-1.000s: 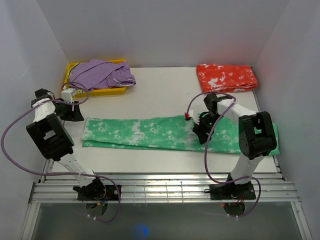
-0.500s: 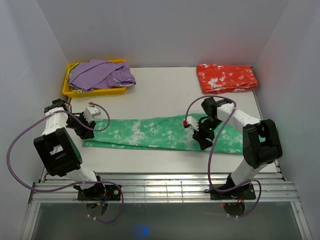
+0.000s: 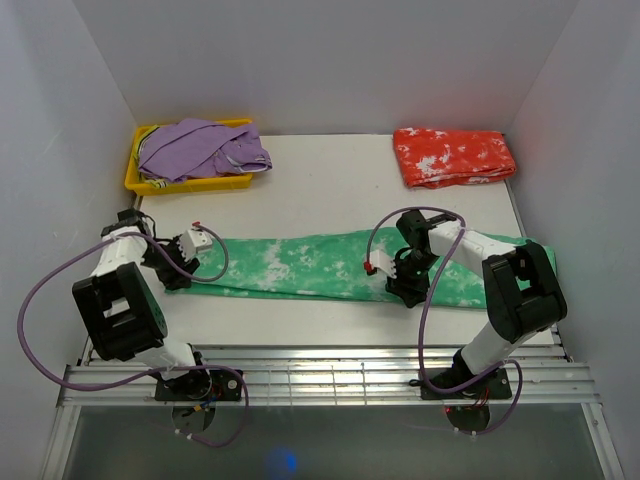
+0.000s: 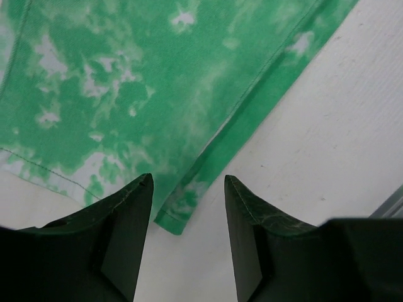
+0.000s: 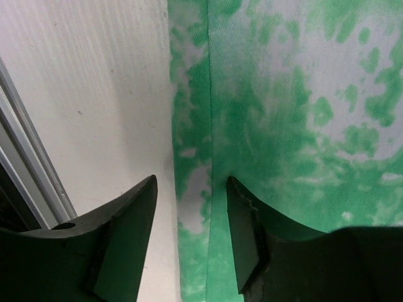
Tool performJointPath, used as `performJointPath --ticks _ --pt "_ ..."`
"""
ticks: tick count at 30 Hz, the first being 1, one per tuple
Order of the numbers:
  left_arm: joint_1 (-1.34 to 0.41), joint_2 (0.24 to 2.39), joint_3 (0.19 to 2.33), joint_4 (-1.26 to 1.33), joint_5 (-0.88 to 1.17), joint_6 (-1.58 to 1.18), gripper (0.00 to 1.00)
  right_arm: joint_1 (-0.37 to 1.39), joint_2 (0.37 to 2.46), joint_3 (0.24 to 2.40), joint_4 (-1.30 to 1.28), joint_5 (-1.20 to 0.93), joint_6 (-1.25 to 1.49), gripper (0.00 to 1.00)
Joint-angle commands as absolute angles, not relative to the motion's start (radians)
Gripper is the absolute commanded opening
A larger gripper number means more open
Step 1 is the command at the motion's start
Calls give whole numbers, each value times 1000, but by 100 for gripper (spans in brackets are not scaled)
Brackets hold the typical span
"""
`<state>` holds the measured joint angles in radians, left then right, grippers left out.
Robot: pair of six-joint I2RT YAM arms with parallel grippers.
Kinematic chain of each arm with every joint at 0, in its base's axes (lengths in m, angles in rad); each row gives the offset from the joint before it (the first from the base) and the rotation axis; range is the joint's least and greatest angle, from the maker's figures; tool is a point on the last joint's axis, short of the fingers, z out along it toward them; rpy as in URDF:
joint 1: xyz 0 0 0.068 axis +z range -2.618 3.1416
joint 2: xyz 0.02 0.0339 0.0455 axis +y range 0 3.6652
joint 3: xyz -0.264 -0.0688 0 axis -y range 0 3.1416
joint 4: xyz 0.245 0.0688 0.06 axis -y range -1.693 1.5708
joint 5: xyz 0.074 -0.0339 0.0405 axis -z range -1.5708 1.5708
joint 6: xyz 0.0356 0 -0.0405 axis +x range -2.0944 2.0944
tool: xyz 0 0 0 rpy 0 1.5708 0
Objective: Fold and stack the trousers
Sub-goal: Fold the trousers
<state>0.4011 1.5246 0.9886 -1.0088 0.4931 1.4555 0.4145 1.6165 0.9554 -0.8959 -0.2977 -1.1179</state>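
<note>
Green trousers [image 3: 300, 262]: flat, stretched along the bench [image 3: 320, 180].
Left hand [image 4: 187, 189]: spread, above their left-end corner.
Right hand [image 5: 192, 189]: spread, above their near edge.

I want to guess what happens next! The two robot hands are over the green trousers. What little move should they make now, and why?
Probably lower both and pinch. The green trousers lie flat, stretched out long. The left gripper has open jaws over their end corner, and the right gripper has open jaws over the near edge. Neither holds cloth yet.
</note>
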Motion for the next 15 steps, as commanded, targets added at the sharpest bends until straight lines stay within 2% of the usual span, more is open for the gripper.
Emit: performJointPath --ticks 1,3,8,10,15 --pt "396 1477 959 -922 468 1497 60 420 1588 940 -853 -269 -1137 51" --pt "391 1476 945 -864 448 1486 59 420 1588 936 -838 -264 -1129 36" --pt "371 1491 913 -798 411 1473 54 420 1578 956 -831 -273 -1120 16" --pt "365 1497 904 -772 399 1476 47 420 1569 963 -831 -275 -1120 8" --pt "359 1477 920 -771 393 1477 17 419 1565 974 -825 -264 -1112 8"
